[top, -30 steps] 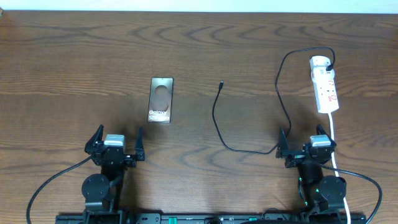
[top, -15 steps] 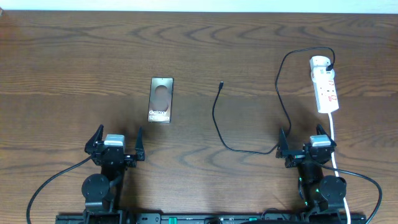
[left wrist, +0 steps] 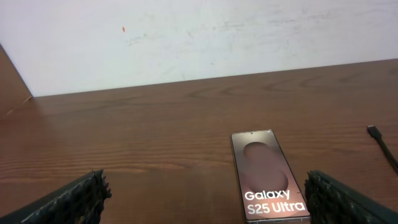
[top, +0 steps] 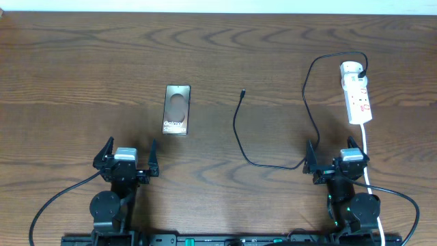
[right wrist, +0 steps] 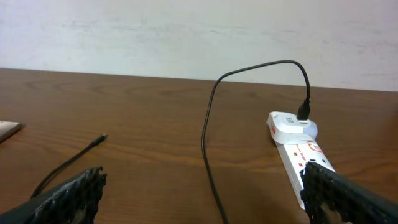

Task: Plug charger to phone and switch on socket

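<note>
Fingers (left wrist: 74, 200) of the left gripper (top: 132, 145) and of the right gripper (top: 332, 146) are spread wide and hold nothing. Both grippers are raised at the near edge of the desk (top: 68, 68).

From overhead, the phone (top: 177, 109) lies flat and face up, ahead of the left gripper and well apart from it. The charger (top: 237, 130) runs from its free connector tip (top: 243, 91), which lies on the desk to the right of the phone without touching it. From there it curves down towards the right gripper, then climbs in a loop to a black plug (top: 362, 71) at the far rounded end of the socket (top: 356, 96). The socket lies lengthwise at the right, ahead of the right gripper, and its white cord (top: 367, 154) trails back past that arm.

Only the left wrist view makes the phone's lettering readable: "Galaxy S25 Ultra". It also shows the pale wall (left wrist: 186, 37) behind the desk. Only the right wrist view shows the charger arching up off the desk before it drops into the plug.

The low bend of the charger passes just beside the right gripper's inner finger, between that gripper and the connector tip.

Compared with a second ago, everything sits as it did: phone, charger, socket and both grippers are in the same places.
</note>
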